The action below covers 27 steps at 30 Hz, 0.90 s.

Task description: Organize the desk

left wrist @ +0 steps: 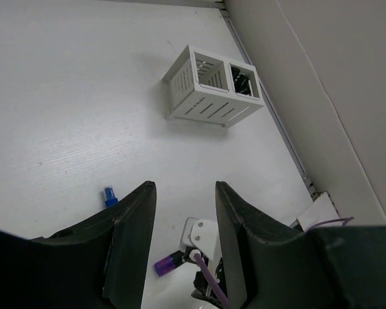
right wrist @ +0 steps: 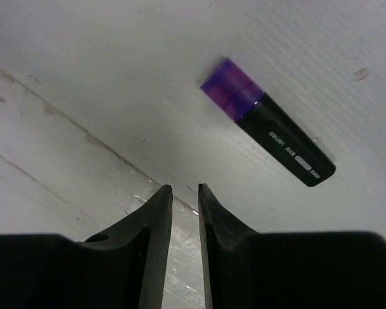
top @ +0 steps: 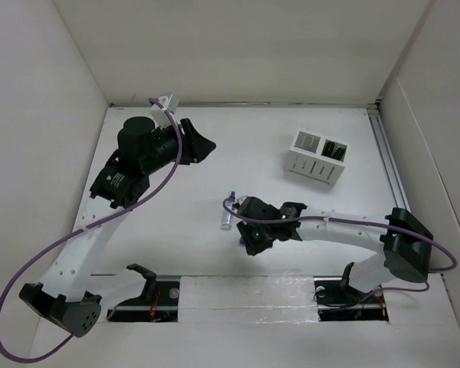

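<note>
The desk (top: 238, 146) is a white tabletop with white walls. A black highlighter with a purple cap (right wrist: 267, 129) lies flat on it, just beyond my right gripper's (right wrist: 185, 188) fingertips. The jaws stand almost together with a thin slit, and nothing is between them. From above, the right gripper (top: 249, 242) hangs low near the front centre, with the purple cap (top: 226, 223) at its left. The cap also shows in the left wrist view (left wrist: 167, 264). My left gripper (top: 202, 146) is open and empty, held high at the back left (left wrist: 185, 187).
A small blue-capped item (top: 231, 196) lies just behind the highlighter and also shows in the left wrist view (left wrist: 108, 195). A white compartmented organizer box (top: 318, 157) stands at the back right with dark items in one cell (left wrist: 243, 82). A taped strip (top: 245, 295) runs along the front edge.
</note>
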Tool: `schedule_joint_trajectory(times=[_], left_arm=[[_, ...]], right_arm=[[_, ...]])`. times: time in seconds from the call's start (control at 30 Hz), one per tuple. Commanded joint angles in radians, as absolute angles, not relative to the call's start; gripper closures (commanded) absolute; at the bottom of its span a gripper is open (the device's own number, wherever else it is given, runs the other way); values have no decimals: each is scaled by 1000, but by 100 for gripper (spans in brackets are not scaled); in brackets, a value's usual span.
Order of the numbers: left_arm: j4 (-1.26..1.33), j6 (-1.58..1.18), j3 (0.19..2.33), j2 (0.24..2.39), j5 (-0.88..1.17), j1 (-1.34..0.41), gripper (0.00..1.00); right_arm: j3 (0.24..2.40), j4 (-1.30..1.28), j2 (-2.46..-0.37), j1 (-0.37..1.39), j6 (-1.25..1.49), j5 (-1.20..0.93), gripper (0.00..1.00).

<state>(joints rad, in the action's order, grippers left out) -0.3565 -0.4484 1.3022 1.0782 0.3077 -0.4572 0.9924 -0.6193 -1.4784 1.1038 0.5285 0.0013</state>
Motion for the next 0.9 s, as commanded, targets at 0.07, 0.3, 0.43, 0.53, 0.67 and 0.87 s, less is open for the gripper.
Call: schedule_joint_trajectory(times=[0.07,0.3,0.43,0.53,0.67,0.87], left_arm=[[-331,-451,1301,1031,285,-460,62],[-308,-456,1319,1055,298,-460,62],[-307,-446,1322,1066,290,-460,62],[-305,-443,1327,1078,293,-460,61],[-307,-430,1345,1091,282,-460,62],[-322,-420,1355,1100,262,-460,62]], right_arm=[[1006,-570,-1479,1138,508,-55,59],[1167,-765,-1627,1178,354,224,35],[1190,-758,-1650,1178,331,284,24],[1224,-776,-1689,1178,310,331,23],[1235,-738,-1736,1169,247,339,22],[1233,-699,-1747,1121,156,213,24]])
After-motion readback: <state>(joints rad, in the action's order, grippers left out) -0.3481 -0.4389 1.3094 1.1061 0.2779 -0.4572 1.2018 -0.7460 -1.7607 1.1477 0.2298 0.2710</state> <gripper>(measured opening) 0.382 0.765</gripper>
